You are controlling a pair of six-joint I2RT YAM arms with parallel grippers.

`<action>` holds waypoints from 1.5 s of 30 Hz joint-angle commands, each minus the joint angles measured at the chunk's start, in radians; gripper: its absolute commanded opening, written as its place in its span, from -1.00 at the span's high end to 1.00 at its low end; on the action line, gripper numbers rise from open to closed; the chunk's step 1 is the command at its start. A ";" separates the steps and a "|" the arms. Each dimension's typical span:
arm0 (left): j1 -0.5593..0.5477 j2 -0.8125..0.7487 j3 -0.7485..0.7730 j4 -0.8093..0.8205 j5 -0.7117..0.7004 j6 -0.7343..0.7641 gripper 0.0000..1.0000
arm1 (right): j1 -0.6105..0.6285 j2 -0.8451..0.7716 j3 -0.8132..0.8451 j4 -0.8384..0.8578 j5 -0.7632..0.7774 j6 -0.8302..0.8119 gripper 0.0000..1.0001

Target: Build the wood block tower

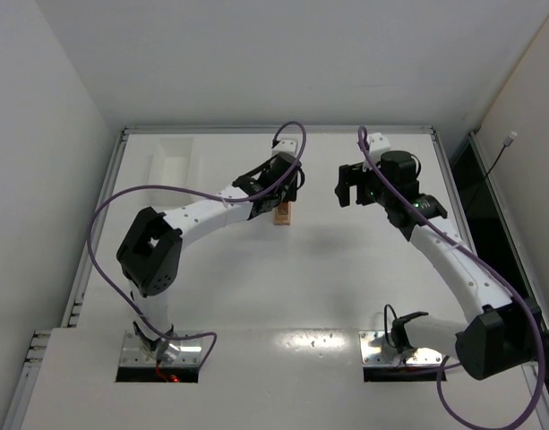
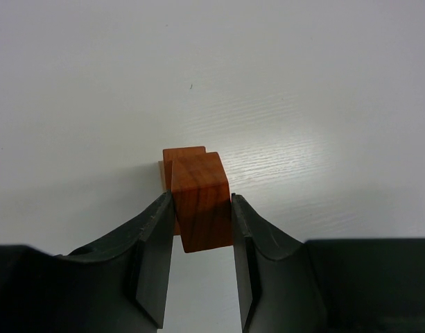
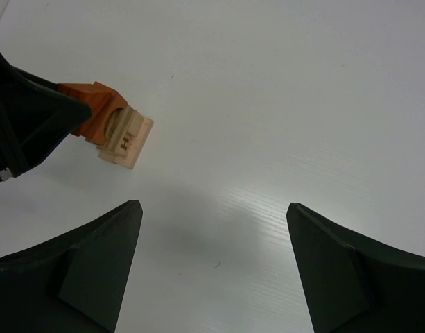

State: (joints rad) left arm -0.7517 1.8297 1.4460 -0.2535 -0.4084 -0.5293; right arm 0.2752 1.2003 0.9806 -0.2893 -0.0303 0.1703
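Observation:
The tower (image 1: 284,215) is a narrow column of tan and reddish-brown wood blocks near the table's middle back. My left gripper (image 1: 287,193) is over it, shut on the top reddish-brown block (image 2: 202,201), which sits between both fingers. Another reddish-brown block (image 2: 184,152) of the column shows just beneath it. In the right wrist view the tower (image 3: 122,135) shows tan pieces at the bottom and reddish-brown ones above, with the left gripper's fingers (image 3: 32,125) on it. My right gripper (image 1: 348,186) is open and empty, to the right of the tower (image 3: 212,222).
A white rectangular tray (image 1: 171,166) lies at the back left. Raised rims border the table at the back and sides. No loose blocks show on the table.

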 commanded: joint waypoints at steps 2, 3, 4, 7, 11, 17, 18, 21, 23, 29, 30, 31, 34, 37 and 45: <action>0.018 0.019 0.054 0.016 0.014 0.017 1.00 | -0.010 0.008 0.029 0.042 -0.028 0.018 -0.67; 0.018 0.019 0.054 0.016 0.014 0.017 1.00 | -0.010 0.008 0.029 0.042 -0.028 0.018 -0.67; 0.018 0.029 0.063 0.016 0.014 0.017 1.00 | -0.010 0.018 0.029 0.042 -0.037 0.018 -0.67; 0.029 0.029 0.063 0.007 0.014 0.017 1.00 | -0.019 0.018 0.038 0.042 -0.037 0.018 -0.67; 0.029 0.042 0.083 -0.016 0.014 0.017 1.00 | -0.019 0.027 0.038 0.042 -0.046 0.018 -0.67; 0.038 0.042 0.083 -0.026 0.005 0.008 1.00 | -0.028 0.036 0.038 0.052 -0.056 0.018 -0.67; 0.038 0.051 0.083 -0.026 0.005 0.008 1.00 | -0.028 0.036 0.038 0.052 -0.056 0.018 -0.67; 0.038 0.051 0.083 -0.036 0.014 0.008 1.00 | -0.028 0.036 0.038 0.052 -0.056 0.018 -0.67; 0.038 0.051 0.083 -0.036 0.014 0.008 0.87 | -0.028 0.045 0.038 0.052 -0.056 0.018 -0.67; 0.038 0.060 0.083 -0.055 0.028 0.018 0.67 | -0.028 0.045 0.047 0.052 -0.056 0.018 -0.67; 0.038 0.060 0.083 -0.055 0.028 0.018 0.63 | -0.028 0.054 0.047 0.052 -0.056 0.018 -0.67; 0.038 0.060 0.083 -0.055 0.037 0.018 0.43 | -0.028 0.054 0.047 0.052 -0.056 0.018 -0.67; 0.038 0.060 0.083 -0.064 0.048 0.029 0.21 | -0.028 0.054 0.047 0.052 -0.056 0.018 -0.67; 0.038 0.060 0.083 -0.064 0.048 0.038 -0.10 | -0.028 0.054 0.047 0.052 -0.065 0.018 -0.67; 0.038 0.048 0.073 -0.046 0.048 0.048 -0.74 | -0.028 0.054 0.036 0.061 -0.065 0.018 -0.67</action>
State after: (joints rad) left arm -0.7235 1.8843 1.4952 -0.3241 -0.3622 -0.4931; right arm 0.2508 1.2541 0.9825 -0.2710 -0.0818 0.1772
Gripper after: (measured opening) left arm 0.853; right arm 0.830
